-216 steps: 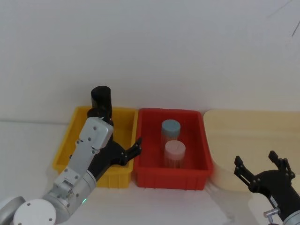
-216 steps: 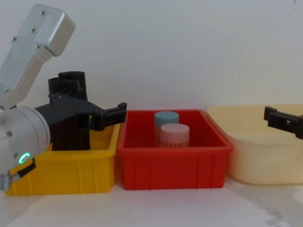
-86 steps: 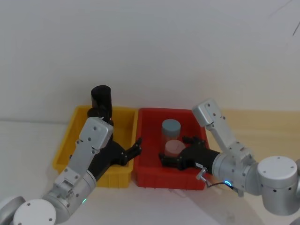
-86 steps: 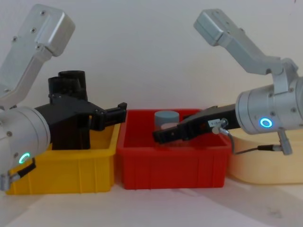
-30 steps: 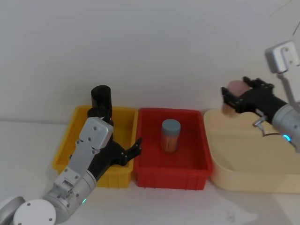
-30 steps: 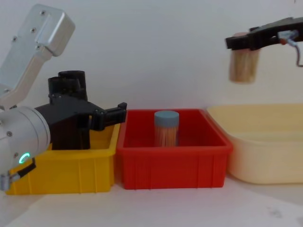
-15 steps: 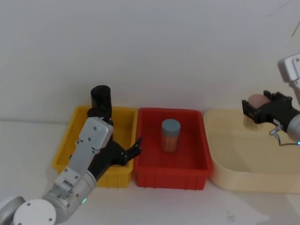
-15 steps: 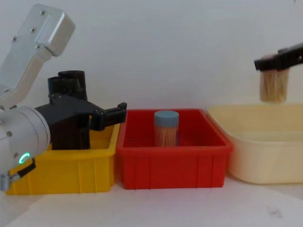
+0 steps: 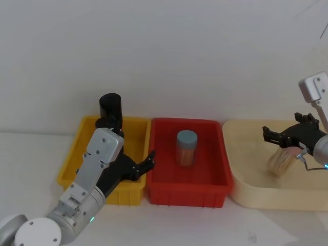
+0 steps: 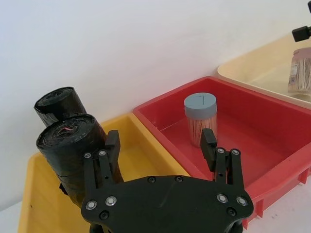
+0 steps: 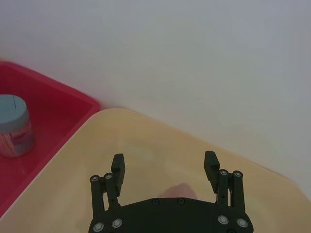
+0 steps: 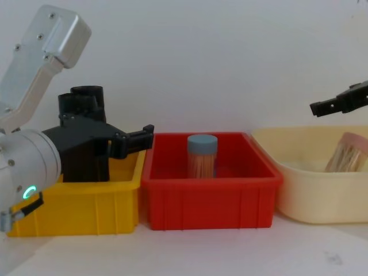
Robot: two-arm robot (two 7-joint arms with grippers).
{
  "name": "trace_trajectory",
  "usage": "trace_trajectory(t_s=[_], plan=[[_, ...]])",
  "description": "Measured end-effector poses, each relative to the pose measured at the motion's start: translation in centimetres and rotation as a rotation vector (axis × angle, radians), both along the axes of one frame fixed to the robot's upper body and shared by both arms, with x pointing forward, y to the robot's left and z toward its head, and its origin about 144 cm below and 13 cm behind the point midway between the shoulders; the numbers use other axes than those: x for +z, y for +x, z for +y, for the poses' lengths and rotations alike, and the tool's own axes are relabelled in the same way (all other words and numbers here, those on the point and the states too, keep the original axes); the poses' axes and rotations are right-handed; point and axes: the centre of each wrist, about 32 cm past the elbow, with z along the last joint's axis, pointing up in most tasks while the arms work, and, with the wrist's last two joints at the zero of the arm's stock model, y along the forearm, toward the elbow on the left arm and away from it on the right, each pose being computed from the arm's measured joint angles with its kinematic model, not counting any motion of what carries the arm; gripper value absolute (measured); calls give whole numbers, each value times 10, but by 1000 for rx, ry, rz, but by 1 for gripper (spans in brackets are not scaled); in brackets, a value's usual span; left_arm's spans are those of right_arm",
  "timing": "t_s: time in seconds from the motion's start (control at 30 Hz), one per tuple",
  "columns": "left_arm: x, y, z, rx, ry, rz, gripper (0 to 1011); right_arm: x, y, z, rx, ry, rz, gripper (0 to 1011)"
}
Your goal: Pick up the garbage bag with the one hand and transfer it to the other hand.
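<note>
The garbage bag (image 10: 57,103), a tall plain black roll, stands upright at the back of the yellow bin (image 9: 72,159); its top also shows in the head view (image 9: 110,108) and the chest view (image 12: 87,93). In front of it stands a like black roll (image 10: 73,150) with a small red mark on top. My left gripper (image 10: 160,145), green ring on its wrist, hangs open over the yellow bin's right side (image 9: 143,163), one finger beside the marked roll. Over the beige tub (image 9: 246,169), my right gripper (image 9: 288,130) is open with nothing between its fingers (image 11: 164,165).
A red bin (image 9: 159,189) in the middle holds a blue-lidded jar (image 9: 186,147) of sticks. A pink-lidded jar (image 12: 347,152) lies tilted in the beige tub (image 12: 305,190), under my right gripper (image 12: 339,103). A white wall stands close behind the bins.
My right gripper carried the pink-lidded jar from the red bin to above the beige tub, opened and let it drop in. The left arm has not moved.
</note>
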Motion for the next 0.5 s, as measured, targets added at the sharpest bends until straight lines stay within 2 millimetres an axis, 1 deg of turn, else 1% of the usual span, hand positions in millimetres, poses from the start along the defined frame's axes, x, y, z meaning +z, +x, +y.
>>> trace_trajectory(t_s=[0.5], plan=[[0,0,0,-4,0,0,1001,-5,2,-2,-9,-11,22,1001]])
